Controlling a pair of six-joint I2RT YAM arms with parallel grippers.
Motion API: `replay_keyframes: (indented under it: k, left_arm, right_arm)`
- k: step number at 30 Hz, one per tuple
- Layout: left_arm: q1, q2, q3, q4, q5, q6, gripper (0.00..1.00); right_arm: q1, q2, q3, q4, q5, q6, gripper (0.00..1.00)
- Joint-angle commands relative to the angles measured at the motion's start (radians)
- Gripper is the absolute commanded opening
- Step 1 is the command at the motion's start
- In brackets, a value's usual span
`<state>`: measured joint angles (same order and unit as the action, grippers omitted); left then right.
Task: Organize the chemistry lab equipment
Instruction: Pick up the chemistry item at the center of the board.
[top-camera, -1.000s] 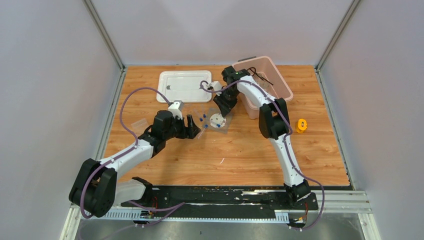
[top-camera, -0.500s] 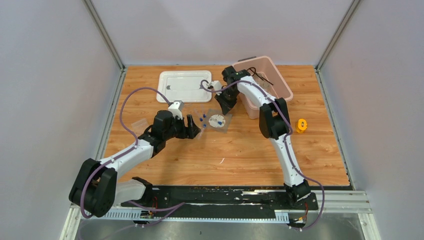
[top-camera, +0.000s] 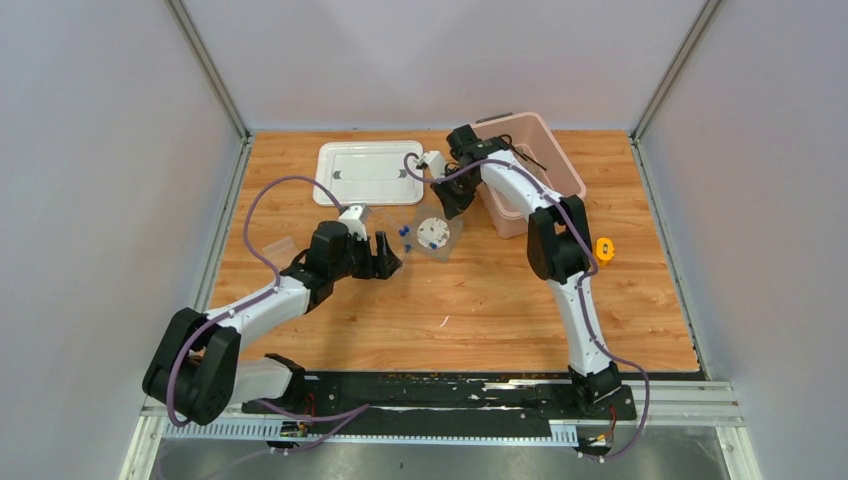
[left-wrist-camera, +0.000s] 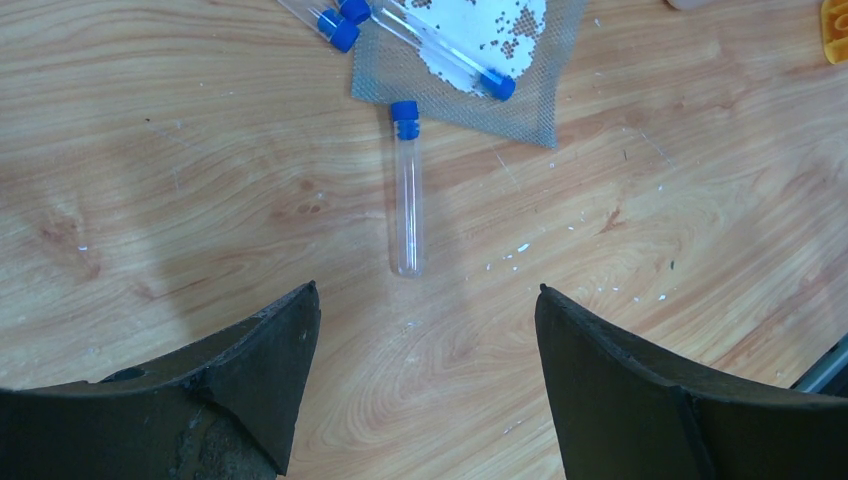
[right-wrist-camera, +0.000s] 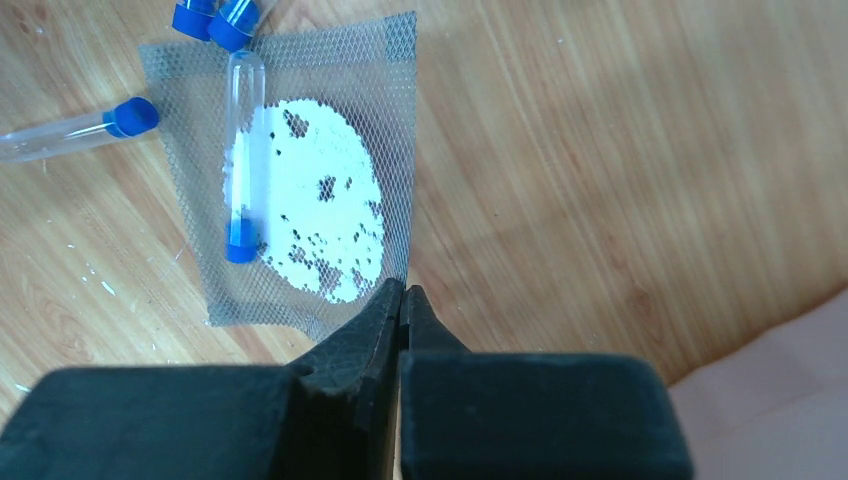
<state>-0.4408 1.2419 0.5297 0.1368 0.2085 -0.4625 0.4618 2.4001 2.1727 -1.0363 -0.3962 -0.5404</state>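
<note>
A grey wire mesh square (right-wrist-camera: 390, 120) with a white disc (top-camera: 432, 233) lies mid-table. My right gripper (right-wrist-camera: 403, 287) is shut on its edge, near a corner. One blue-capped tube (right-wrist-camera: 243, 150) rests on the mesh, another tube (right-wrist-camera: 70, 130) lies beside it, and two more caps (right-wrist-camera: 215, 20) show at its far corner. My left gripper (left-wrist-camera: 428, 290) hangs open just above the wood, with a single clear tube (left-wrist-camera: 406, 190) lying a short way ahead of its fingertips. The black wire tripod (top-camera: 515, 150) sits in the pink bin (top-camera: 560, 170).
The white lid (top-camera: 365, 172) lies flat at the back, left of the bin. A small orange object (top-camera: 603, 248) sits right of the right arm. A clear plastic piece (top-camera: 275, 247) lies at the far left, by the left arm's purple cable.
The right gripper has closed and drawn back toward the bin. The mesh with its disc shifted slightly toward the back. The left gripper stayed open and barely moved.
</note>
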Motion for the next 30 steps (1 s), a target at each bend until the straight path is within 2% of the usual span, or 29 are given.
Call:
replay_keyframes:
  k: [1,19,30]
  left_arm:
    - [-0.003,0.007,0.002,0.038,0.008,0.001,0.86]
    - [-0.003,0.155,0.002,0.064,-0.009,-0.008,0.85]
    - [-0.003,0.174,0.005,0.061,-0.019,-0.005,0.85]
  right_arm:
    - [0.002,-0.087,-0.031,0.083,0.06,-0.001,0.0]
    - [0.029,-0.173,-0.08,0.14,0.188,-0.027,0.0]
    - [0.054,-0.211,-0.106,0.16,0.268,-0.053,0.0]
